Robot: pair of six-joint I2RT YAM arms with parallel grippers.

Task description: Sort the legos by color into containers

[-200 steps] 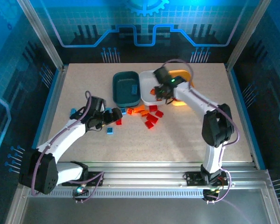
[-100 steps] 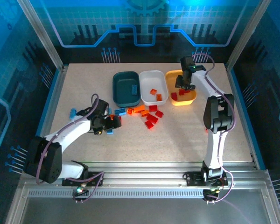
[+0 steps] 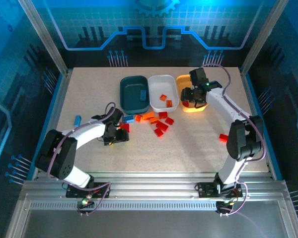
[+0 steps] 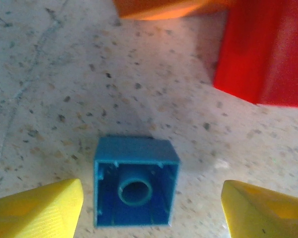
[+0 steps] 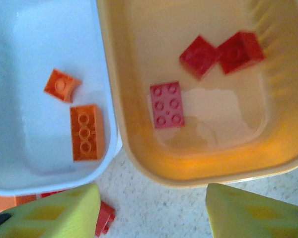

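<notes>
Two yellow fingertips (image 4: 37,206) of my left pincer (image 4: 153,194) stand open astride one small light blue plastic brick (image 4: 136,187), touching neither side. It lies hollow side up on the speckled counter (image 4: 49,74), nearer the left tip, so closing could twist or shove it. My wrist view gives that offset; overhead is too coarse. My right pincer (image 5: 153,198), open and empty, hangs over the near rim of the yellow-orange plastic tub (image 5: 139,163), three red bricks (image 5: 167,105) inside. Overhead adds a stray red brick (image 3: 223,137), well right.

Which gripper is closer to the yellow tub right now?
Right. The right gripper hangs over the yellow tub's near rim, with its jaws open. The left gripper is well off toward the table's left side, straddling a small blue brick.
</notes>
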